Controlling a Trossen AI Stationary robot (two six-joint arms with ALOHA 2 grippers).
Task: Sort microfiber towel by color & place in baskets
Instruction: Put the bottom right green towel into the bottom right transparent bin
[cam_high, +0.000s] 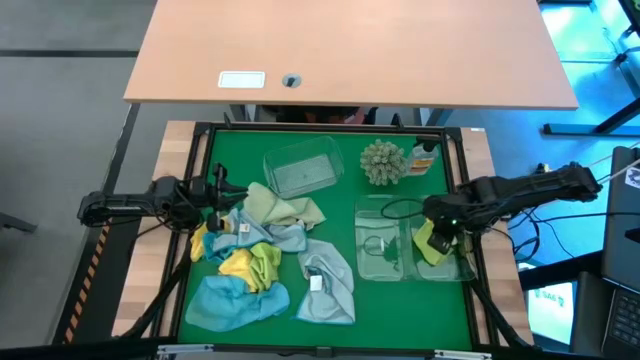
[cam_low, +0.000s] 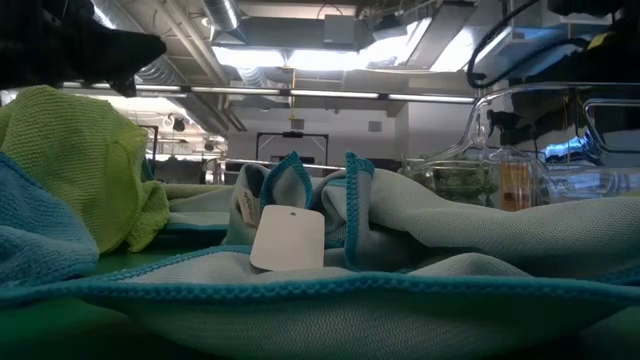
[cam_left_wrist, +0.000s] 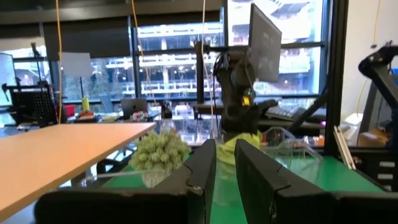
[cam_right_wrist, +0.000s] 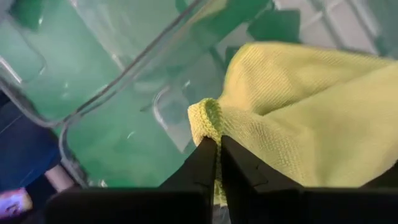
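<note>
Right arm reached in from the table's right side, its gripper (cam_high: 437, 238) pointing down with fingers (cam_right_wrist: 208, 163) nearly together. Left arm extended from the left, its gripper (cam_high: 222, 205) with fingers (cam_left_wrist: 205, 168) narrowly parted.

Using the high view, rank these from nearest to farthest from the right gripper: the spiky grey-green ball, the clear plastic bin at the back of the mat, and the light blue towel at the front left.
From the right gripper, shut on a yellow towel:
1. Spiky grey-green ball, behind it, near the mat's back edge.
2. Clear plastic bin, farther left at the back.
3. Light blue towel, at the mat's front left.
</note>
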